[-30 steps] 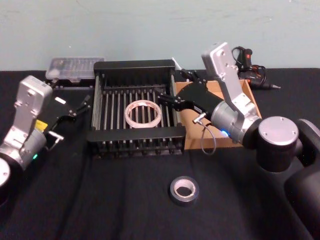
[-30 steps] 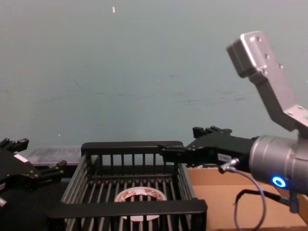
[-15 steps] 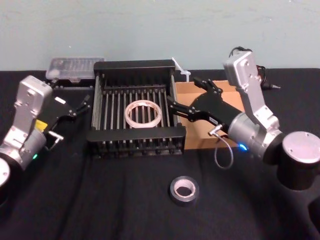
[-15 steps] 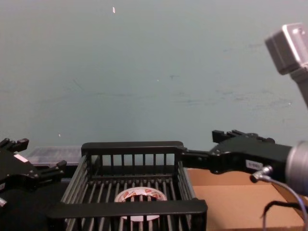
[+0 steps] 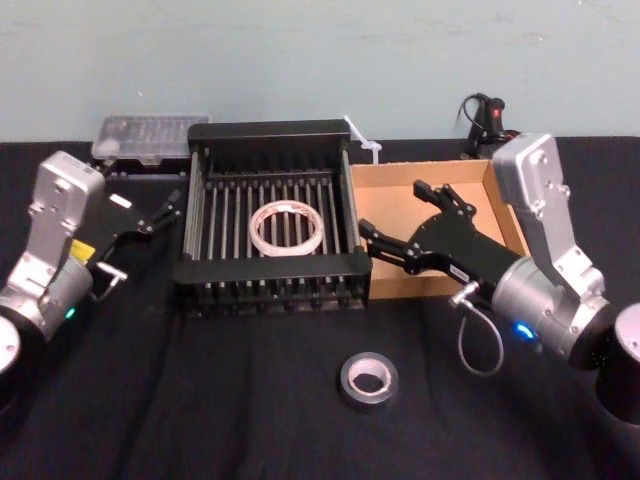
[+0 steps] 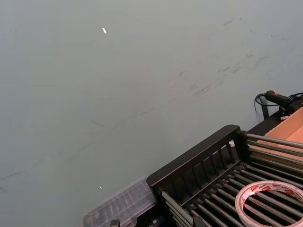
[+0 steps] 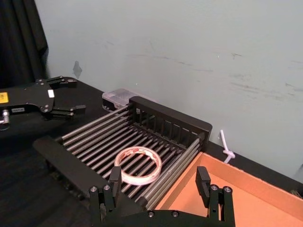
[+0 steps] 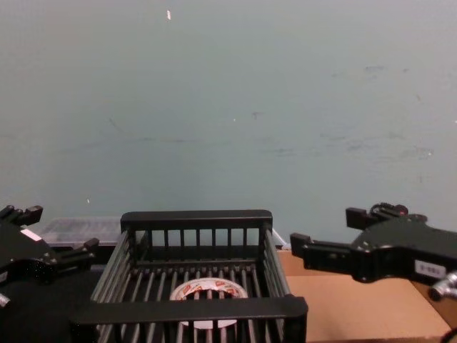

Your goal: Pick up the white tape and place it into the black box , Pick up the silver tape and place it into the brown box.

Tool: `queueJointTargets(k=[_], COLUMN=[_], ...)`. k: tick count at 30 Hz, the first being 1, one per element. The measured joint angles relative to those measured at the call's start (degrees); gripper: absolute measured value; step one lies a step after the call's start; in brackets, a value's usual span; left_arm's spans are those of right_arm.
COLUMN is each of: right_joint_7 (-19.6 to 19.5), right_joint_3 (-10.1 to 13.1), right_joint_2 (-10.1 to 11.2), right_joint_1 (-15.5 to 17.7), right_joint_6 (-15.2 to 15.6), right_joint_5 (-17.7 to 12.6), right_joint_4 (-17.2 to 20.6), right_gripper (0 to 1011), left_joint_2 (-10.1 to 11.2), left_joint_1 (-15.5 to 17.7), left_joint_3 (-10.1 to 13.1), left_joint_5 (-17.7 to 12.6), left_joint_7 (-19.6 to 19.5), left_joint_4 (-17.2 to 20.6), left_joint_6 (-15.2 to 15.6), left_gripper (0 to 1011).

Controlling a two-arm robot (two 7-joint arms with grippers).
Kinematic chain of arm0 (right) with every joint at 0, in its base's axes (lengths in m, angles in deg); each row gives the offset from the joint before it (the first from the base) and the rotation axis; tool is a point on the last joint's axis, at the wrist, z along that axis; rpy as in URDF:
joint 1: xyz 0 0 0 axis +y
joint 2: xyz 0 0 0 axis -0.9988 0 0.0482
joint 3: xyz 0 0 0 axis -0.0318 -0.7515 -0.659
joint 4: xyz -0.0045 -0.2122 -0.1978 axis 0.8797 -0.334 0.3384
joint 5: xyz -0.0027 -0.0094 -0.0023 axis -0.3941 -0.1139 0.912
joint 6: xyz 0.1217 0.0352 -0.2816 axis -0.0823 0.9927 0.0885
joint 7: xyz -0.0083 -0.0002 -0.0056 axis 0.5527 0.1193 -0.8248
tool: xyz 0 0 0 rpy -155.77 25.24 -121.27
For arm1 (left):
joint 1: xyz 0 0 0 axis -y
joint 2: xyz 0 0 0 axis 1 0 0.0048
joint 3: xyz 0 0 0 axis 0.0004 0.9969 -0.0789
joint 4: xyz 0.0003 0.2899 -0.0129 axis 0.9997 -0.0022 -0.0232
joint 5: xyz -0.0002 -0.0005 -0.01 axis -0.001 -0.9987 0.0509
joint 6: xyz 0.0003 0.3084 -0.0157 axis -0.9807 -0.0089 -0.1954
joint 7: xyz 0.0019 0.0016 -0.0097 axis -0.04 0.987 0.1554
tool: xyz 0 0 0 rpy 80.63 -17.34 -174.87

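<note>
The white tape (image 5: 286, 227) lies flat on the bars inside the black box (image 5: 270, 133), and is also seen as the white tape (image 7: 138, 165), (image 8: 209, 291), (image 6: 270, 201). On the black cloth near the front lies the silver tape (image 5: 367, 380), alone. To the right of the crate sits the brown box (image 5: 495, 190). My right gripper (image 5: 392, 207) hovers open and holds nothing over the brown box's left part, beside the crate's right wall; it also shows as the right gripper (image 7: 158, 182), (image 8: 325, 232). My left gripper (image 5: 165, 212) stands open to the left of the crate.
A clear plastic case (image 5: 150, 135) sits behind the crate's left corner. A black and red tool (image 5: 490, 112) lies behind the brown box, and a white zip tie (image 5: 362, 142) lies between the boxes. A pale wall closes the back.
My right arm has drawn back to the right and toward me, from over the crate's right side to over the brown box, still open. The left arm and both tapes stay put.
</note>
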State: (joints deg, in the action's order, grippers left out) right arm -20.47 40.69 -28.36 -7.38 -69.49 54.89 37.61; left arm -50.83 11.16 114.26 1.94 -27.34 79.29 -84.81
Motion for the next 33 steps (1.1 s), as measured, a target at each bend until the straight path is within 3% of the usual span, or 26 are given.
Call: queueJointTargets(k=[18,33], right_joint_7=[0.36,0.92], right_joint_3=[2.51,3.18], right_joint_2=[5.37,9.77], right_joint_1=[8.72,12.54], right_joint_6=[-1.23,2.38], right_joint_5=[-3.12,-4.61], right_joint_4=[7.72,13.01], right_gripper=[1000,1000], left_joint_2=[0.00,0.00], left_joint_1=[0.00,0.00], left_joint_3=[0.00,0.00], left_joint_5=[0.00,0.00], left_joint_7=[0.00,0.00], left_joint_4=[0.00,0.00], left_joint_6=[0.00,0.00], left_gripper=[1001,1001])
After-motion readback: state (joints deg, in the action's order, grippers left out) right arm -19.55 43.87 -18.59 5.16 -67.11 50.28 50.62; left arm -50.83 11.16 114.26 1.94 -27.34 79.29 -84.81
